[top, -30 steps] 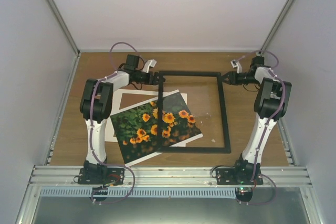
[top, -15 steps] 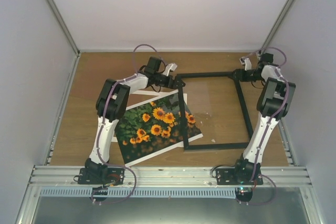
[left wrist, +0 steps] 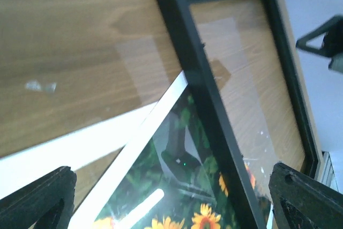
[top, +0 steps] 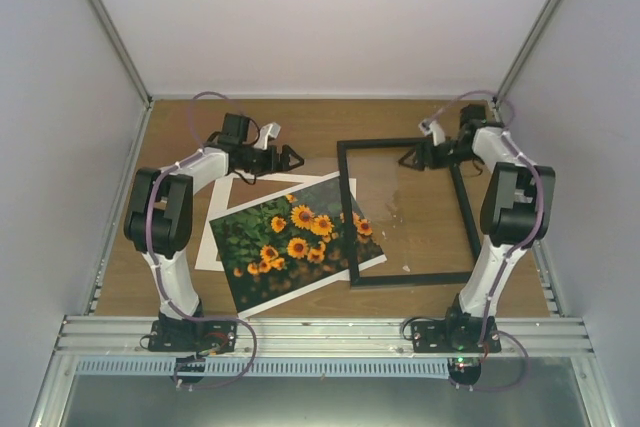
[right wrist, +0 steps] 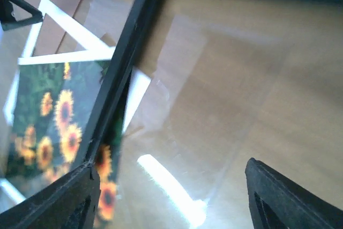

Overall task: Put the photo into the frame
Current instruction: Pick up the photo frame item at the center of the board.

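Both the left gripper (top: 294,157) and right gripper (top: 404,159) are hovering with jaws apart, empty; the thin black rectangular frame (top: 410,278) is overlapping the glossy photo (top: 290,237) on the wood-grain table (top: 175,127).

Bright, even light; white glare streaks on the photo (left wrist: 161,186) and clear pane (right wrist: 214,105); right wrist view soft.

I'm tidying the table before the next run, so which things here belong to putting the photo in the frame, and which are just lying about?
Part of the job:
frame, black, flat on the table
photo, its right edge under the frame

Just lying about:
white mat, under the photo
clear sheet, partly under the frame
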Action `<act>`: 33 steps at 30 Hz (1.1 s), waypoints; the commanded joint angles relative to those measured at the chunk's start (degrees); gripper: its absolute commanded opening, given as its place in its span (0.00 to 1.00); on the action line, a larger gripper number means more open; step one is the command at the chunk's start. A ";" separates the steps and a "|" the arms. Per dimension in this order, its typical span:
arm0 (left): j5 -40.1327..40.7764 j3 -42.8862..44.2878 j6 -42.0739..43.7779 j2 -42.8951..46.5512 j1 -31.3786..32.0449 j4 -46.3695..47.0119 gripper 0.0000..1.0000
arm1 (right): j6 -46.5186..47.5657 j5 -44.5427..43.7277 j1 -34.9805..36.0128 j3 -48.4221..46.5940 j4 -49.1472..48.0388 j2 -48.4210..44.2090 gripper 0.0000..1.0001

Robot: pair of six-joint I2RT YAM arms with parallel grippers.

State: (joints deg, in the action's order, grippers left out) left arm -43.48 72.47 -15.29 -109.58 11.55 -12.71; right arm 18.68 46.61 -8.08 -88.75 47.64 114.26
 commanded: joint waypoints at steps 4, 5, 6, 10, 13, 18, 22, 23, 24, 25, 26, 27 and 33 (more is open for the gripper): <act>6.72 -1.62 -1.09 0.65 0.30 -9.56 0.97 | -13.10 -2.94 3.94 10.40 2.33 1.03 0.80; 6.40 -1.55 -0.99 0.17 0.03 -10.27 0.97 | -13.97 -3.93 4.59 10.91 2.63 1.26 0.81; 6.10 -1.61 -0.97 -0.22 -0.12 -10.65 0.97 | -14.58 -4.10 5.14 11.38 2.92 1.50 0.82; 5.53 -0.79 -0.58 -2.45 -0.13 -12.19 0.95 | -18.41 -6.98 6.70 14.15 1.23 1.47 0.87; 5.57 -0.07 -0.80 -4.83 -0.21 -12.97 0.95 | -21.66 -7.10 7.85 16.02 -0.46 2.53 0.90; 3.56 0.56 -0.51 -7.97 -0.07 -13.27 0.93 | -24.88 -1.98 10.09 16.68 -2.63 8.17 0.89; 2.59 0.48 -0.37 -9.84 0.04 -13.48 0.92 | -25.06 0.88 11.30 15.56 -4.00 11.17 0.89; 2.42 0.42 -0.36 -10.20 0.05 -13.48 0.92 | -25.33 1.49 11.51 15.42 -4.58 11.49 0.88; 1.99 0.34 -0.29 -10.61 0.04 -13.40 0.92 | -25.50 2.11 11.75 15.10 -4.93 12.03 0.88; 1.39 0.31 -0.13 -11.00 0.05 -13.22 0.91 | -25.41 2.82 11.98 14.73 -5.21 12.68 0.88; 0.76 0.31 0.02 -11.30 -0.03 -13.05 0.91 | -25.37 3.40 12.34 14.34 -5.21 13.38 0.87; 0.11 0.31 0.19 -11.47 -0.04 -12.67 0.91 | -25.14 4.07 12.72 13.98 -5.07 14.17 0.87; -5.27 -0.42 0.66 -10.82 0.05 -7.69 0.92 | -24.74 5.75 13.83 12.81 -5.69 17.24 0.86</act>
State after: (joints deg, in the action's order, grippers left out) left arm -46.22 74.13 -15.46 -117.01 10.63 -21.98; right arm -5.91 61.54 2.17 -78.30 44.49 123.81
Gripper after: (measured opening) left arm 0.911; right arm 0.858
